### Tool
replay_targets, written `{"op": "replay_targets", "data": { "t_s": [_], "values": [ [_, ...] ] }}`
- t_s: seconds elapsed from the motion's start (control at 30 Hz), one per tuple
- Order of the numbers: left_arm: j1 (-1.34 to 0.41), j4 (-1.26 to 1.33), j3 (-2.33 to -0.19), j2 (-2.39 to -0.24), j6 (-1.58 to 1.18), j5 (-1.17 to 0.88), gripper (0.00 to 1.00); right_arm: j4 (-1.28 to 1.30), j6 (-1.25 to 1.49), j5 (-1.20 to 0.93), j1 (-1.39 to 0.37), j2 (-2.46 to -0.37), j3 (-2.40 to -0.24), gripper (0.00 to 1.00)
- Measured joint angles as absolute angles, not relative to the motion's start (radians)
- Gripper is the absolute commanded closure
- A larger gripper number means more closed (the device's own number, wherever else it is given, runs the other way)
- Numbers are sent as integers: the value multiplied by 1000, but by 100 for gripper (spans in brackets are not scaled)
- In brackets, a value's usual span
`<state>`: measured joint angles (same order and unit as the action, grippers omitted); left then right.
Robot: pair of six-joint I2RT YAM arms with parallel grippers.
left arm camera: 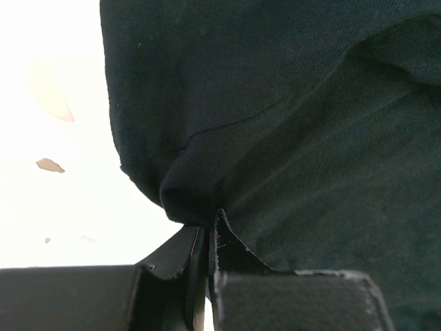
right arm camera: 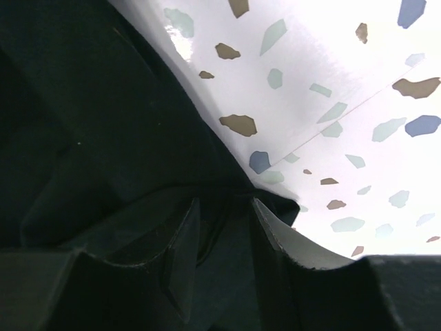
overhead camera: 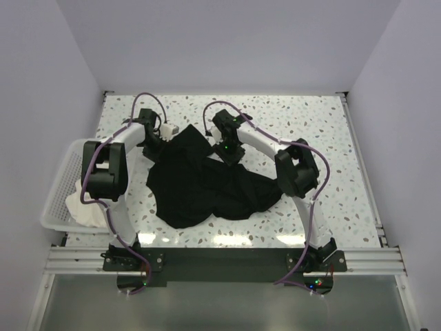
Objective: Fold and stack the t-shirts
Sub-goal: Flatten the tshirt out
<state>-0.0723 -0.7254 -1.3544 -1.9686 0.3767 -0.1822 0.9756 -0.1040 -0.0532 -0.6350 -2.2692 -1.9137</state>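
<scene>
The speckled tabletop [overhead camera: 310,124] spreads under and beyond both my tools. The black t-shirt [overhead camera: 200,186] lies crumpled on it, its far edge running between my two tools and the bulk of it lying on the near side of them, toward my bases. The white lattice basket [overhead camera: 58,186] sits well to the left of my left tool, at the tabletop's edge. The white t-shirt [overhead camera: 86,207] is bunched in the basket's near end, spilling over its rim. My left tool [left arm camera: 209,231] is clenched tight on a pinch of the black t-shirt's edge. My right tool [right arm camera: 224,207] has its fingers partway apart with a thick fold of the same shirt lying between them, not yet gripped, bare tabletop just to its right.
</scene>
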Motion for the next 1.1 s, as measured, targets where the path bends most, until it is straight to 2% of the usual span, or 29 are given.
{"op": "replay_targets", "data": {
  "t_s": [0.13,0.27,0.47,0.67,0.8,0.87,0.9,0.93,1.03,1.07,1.1],
  "values": [
    [-72,-725,-1354,-1969,376,-182,95,976,-103,-35,-634,-2269,-1914,65],
    [-72,-725,-1354,-1969,376,-182,95,976,-104,-34,-629,-2269,-1914,76],
    [-72,-725,-1354,-1969,376,-182,95,979,-104,-34,-599,-2269,-1913,88],
    [-72,-725,-1355,-1969,374,-182,95,983,-104,-31,-569,-2269,-1903,89],
    [-72,-725,-1355,-1969,373,-182,94,986,-104,-24,-567,-2268,-1897,83],
    [-72,-725,-1355,-1969,369,-181,92,990,-104,-24,-567,-2268,-1895,85],
    [-72,-725,-1355,-1969,366,-181,90,992,-104,-24,-566,-2268,-1895,89],
    [-72,-725,-1355,-1969,365,-181,89,994,-105,-25,-566,-2268,-1895,100],
    [-71,-726,-1356,-1969,359,-183,80,1002,-109,-35,-557,-2268,-1895,100],
    [-70,-729,-1358,-1969,359,-190,67,1006,-113,-50,-547,-2267,-1895,100],
    [-66,-734,-1360,-1969,363,-205,61,1008,-119,-66,-537,-2263,-1892,100]
  ]
}}
